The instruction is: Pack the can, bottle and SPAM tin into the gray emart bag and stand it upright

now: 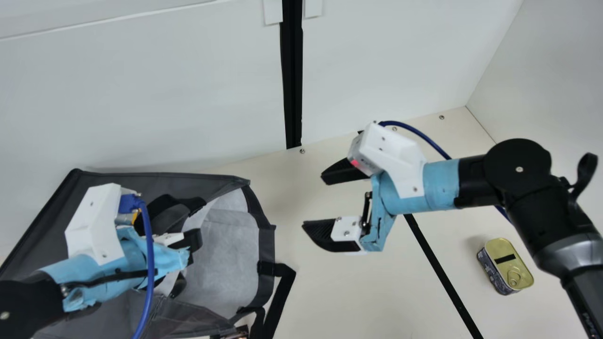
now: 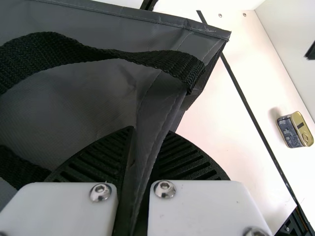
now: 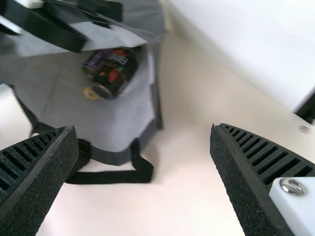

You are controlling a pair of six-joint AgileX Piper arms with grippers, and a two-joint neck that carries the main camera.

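2 cylindrical items, a dark one [image 3: 115,73] and a purple one [image 3: 94,61], lie inside the gray emart bag [image 1: 226,259], apparently bottle and can. We note the left gripper [image 2: 150,130] clamped on a bag fold, the right gripper [image 1: 313,200] apart and unloaded. The SPAM tin [image 1: 509,263] sits outside, right. We judge packing in hand; next, we need the right gripper at the tin. Blur obscures both labels; 1 object [image 1: 238,332] at the near edge is cut off, unidentified.

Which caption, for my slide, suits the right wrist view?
Beyond the open end effector, a dark container inside the gray bag.
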